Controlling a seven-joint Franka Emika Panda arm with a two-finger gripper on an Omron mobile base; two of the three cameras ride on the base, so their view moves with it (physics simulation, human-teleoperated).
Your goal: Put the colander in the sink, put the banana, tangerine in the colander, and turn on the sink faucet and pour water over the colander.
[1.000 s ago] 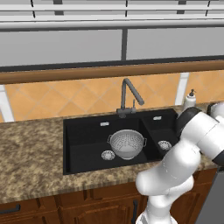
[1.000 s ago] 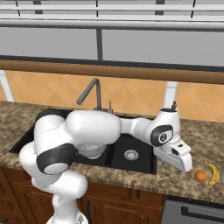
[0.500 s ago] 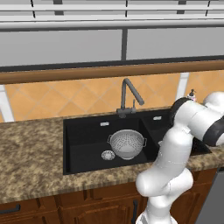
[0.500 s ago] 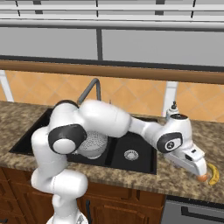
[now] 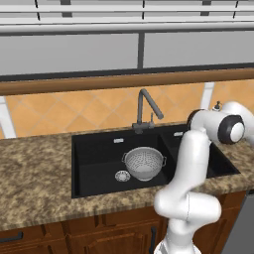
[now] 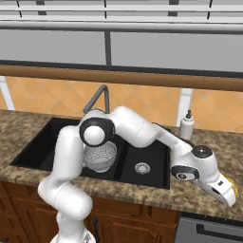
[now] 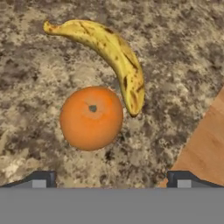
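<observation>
The silver colander (image 5: 144,163) stands upright in the large basin of the black sink (image 5: 99,149), under the dark faucet (image 5: 147,106). In the right base view the colander (image 6: 99,156) is partly behind my arm. My gripper (image 6: 228,195) hangs low over the counter's right end, right of the sink (image 6: 42,142). In the hand view the banana (image 7: 109,48) and the tangerine (image 7: 92,118) lie close together on the speckled counter. My gripper (image 7: 111,179) is open just above them, its fingertips (image 7: 41,178) wide apart and holding nothing. A sliver of the banana (image 6: 229,179) peeks past the hand.
A white soap bottle (image 6: 186,126) stands on the counter behind the sink's small basin. The counter's front edge and a light wooden surface lie close beside the fruit. Brown granite counter (image 5: 34,173) stretches left of the sink.
My arm has swung further right and down, bringing the hand over the fruit, which it now mostly covers in the right base view. The colander has not moved.
</observation>
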